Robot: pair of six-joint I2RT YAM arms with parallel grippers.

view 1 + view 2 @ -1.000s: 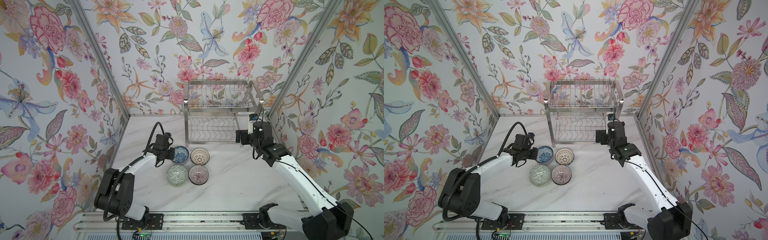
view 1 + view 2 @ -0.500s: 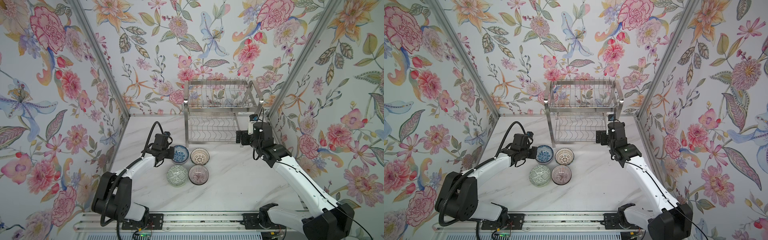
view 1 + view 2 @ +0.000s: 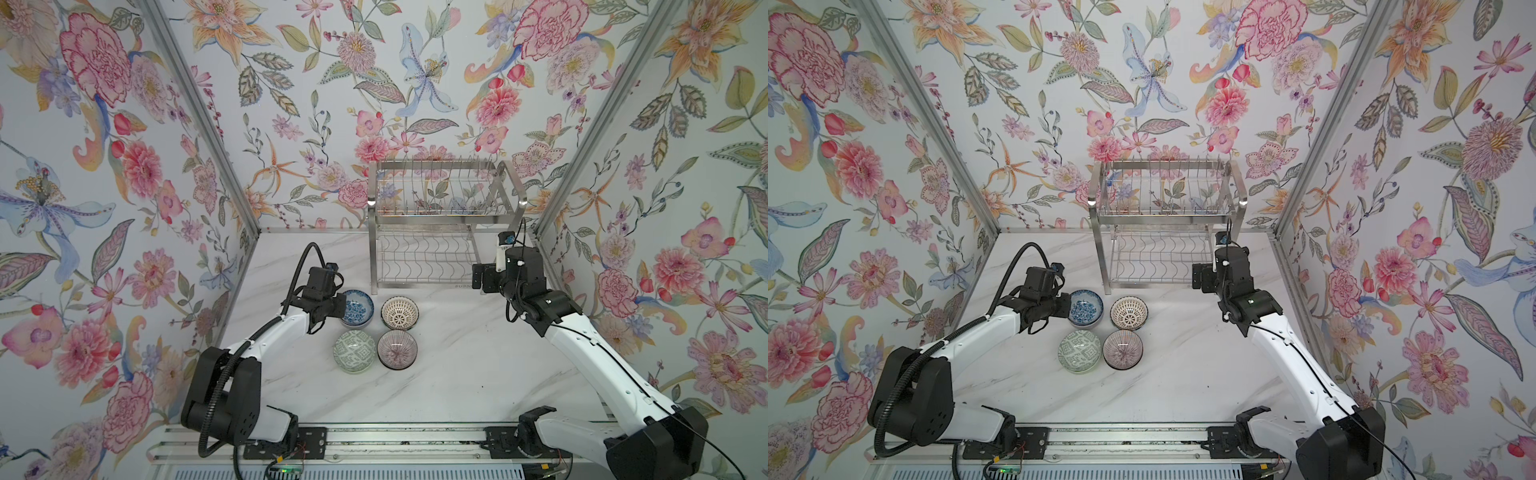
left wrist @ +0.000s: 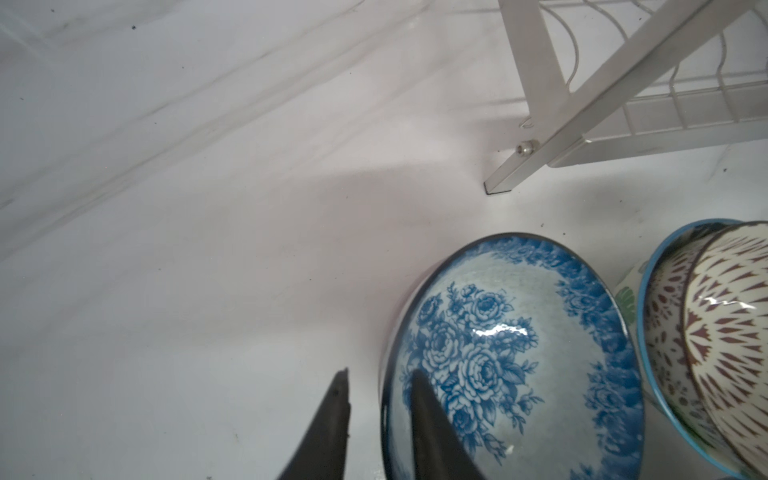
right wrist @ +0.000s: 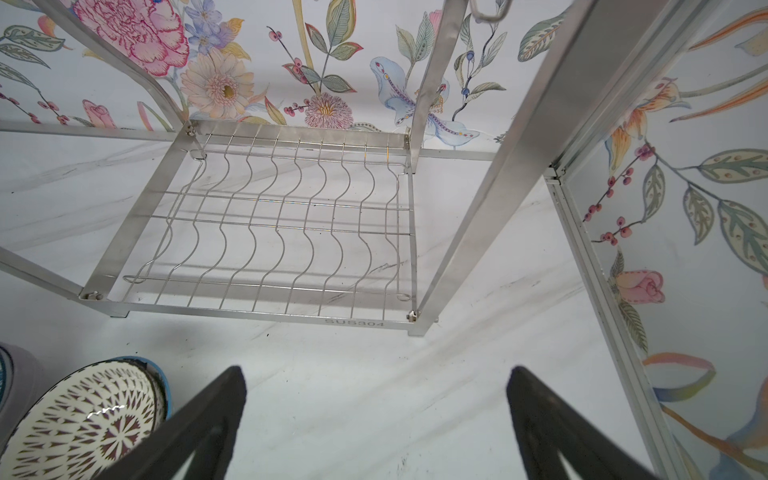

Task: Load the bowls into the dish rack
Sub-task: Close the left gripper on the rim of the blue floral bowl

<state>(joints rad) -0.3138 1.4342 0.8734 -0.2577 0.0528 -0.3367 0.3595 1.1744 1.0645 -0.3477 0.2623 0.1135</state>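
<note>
Bowls: four glossy, round ceramic bowls are grouped two by two at the centre of both top views, upright on the table and apart from the rack. The blue floral bowl [image 3: 358,308] is upper left, the white lattice bowl [image 3: 400,312] upper right, the grey-green geometric bowl [image 3: 354,350] lower left and the purple-lined bowl [image 3: 397,349] lower right.
Dish rack: the dish rack [image 3: 446,164] is a two-tier frame of shiny flat steel bars, with thin upright prongs above and a wavy wire shelf below. It is set against the back wall, just above the cluster in the frame.
Left gripper: in the left wrist view the left gripper [image 4: 379,374] is seen parted astride the rim of the blue floral bowl. One dark tapered finger [image 4: 432,419] lies over the glazed inside, and the other is outside and clear of the wall. Nothing is clamped.
Right gripper: the right gripper [image 5: 376,372] is spread wide and holds nothing. It is held over bare marble in front of the rack.
Wrist views only: the white lattice bowl is shown nested in a blue-rimmed bowl [image 4: 665,340], and a "SUS304" stamp [image 5: 353,323] is shown on the rack's front bar. In the top views the left fingertips are hidden by the wrist housing.
Table: the table [image 3: 457,374] is white marble-look with grey veins and scattered dark specks.
Room: three walls are covered in floral wallpaper [image 3: 291,104] and joined by aluminium corner posts. A metal rail [image 3: 395,446] runs along the lower edge.
</note>
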